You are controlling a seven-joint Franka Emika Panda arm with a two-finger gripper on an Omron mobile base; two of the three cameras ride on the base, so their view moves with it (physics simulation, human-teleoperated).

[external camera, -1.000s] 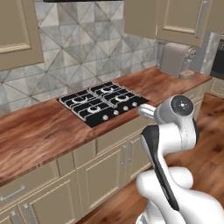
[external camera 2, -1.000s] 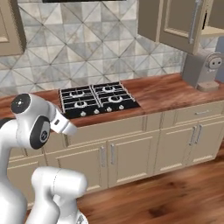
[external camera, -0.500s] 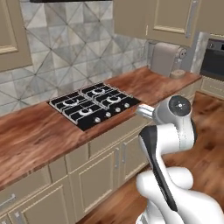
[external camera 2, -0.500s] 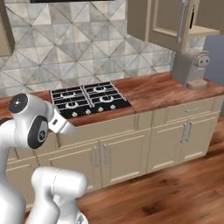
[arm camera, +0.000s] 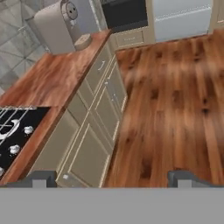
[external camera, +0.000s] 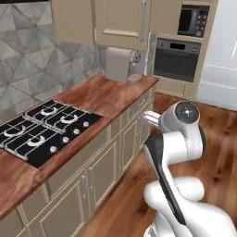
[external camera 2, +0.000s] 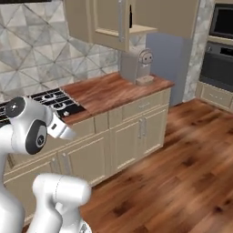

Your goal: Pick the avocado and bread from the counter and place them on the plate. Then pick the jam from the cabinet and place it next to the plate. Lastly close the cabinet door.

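Counter bare of avocado, bread and plate here, gripper fingers spread apart and empty; risk of clipping the coffee machine while the base drives.

Counter: long reddish-brown wood-grain worktop over beige cupboards.

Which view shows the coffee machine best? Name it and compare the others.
The right base view: the coffee machine faces the camera, unobstructed. The left base view shows it from the side, blurred. The hand view has it cut off at the top.
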